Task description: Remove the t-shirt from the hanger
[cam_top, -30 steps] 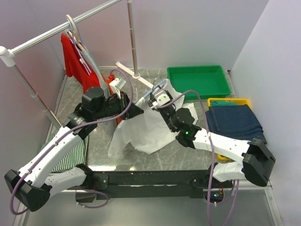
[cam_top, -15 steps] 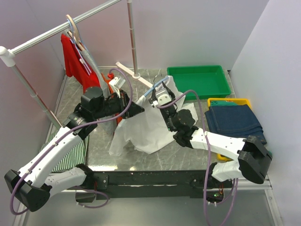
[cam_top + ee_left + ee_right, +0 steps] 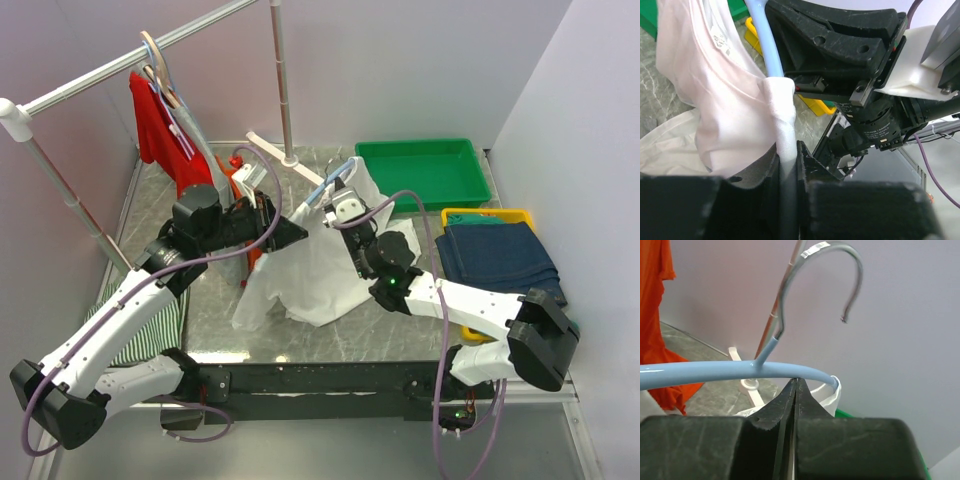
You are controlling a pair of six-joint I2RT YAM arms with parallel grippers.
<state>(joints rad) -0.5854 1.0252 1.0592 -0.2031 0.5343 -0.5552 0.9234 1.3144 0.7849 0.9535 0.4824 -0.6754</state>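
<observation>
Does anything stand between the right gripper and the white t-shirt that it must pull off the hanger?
Yes. In the right wrist view, the bar of the light-blue plastic hanger crosses right at the tips of the shut right gripper. The white fabric t-shirt shows only behind that bar.

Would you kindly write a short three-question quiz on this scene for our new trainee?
1. Choose one: the hanger between the arms is A) red, B) blue, C) green.
2. True or false: the right gripper stands wide open.
3. Fill in: the left gripper is shut on a hanger arm wrapped in the white ____.

Key: 1 B. 2 False, its jaws are shut, just under the hanger. 3 t-shirt.
</observation>
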